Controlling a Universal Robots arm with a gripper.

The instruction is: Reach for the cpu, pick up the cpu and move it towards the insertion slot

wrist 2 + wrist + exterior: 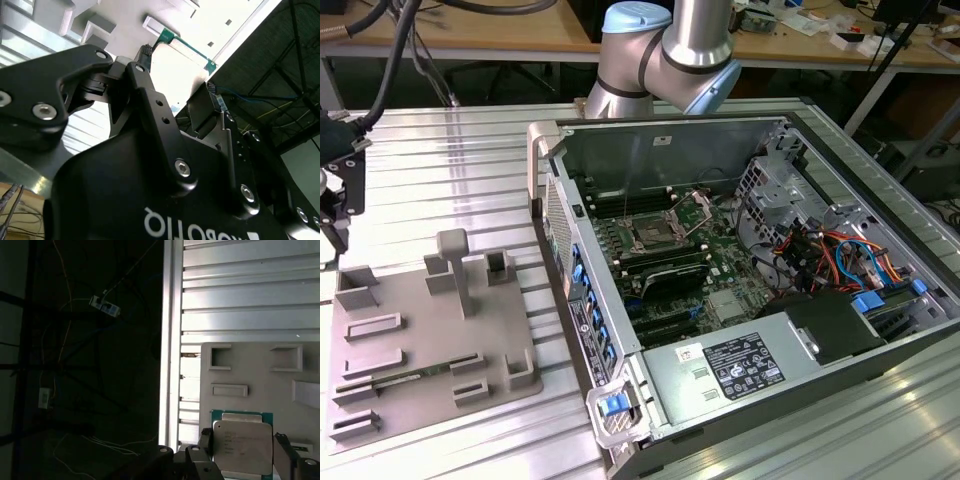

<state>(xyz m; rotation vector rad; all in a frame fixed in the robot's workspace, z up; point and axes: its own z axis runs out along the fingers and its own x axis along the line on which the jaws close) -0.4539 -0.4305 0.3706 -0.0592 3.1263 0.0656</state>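
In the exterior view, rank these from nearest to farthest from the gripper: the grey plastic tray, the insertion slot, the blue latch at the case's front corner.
The gripper sits at the exterior view's left edge.
1. Grey plastic tray: just below and beside the gripper, on the exterior view's left.
2. Blue latch: at the case's near corner, lower middle.
3. Insertion slot: inside the open case, toward the exterior view's right.

The tray (420, 340) is laid on the counter (450, 170) toward the exterior view's left, with the open computer case (740, 290) beside it on the right. The insertion slot (650, 237) is set inside the case. In the first wrist view, the cpu (242, 446) is seen between the gripper (243, 460) fingers, above the tray.
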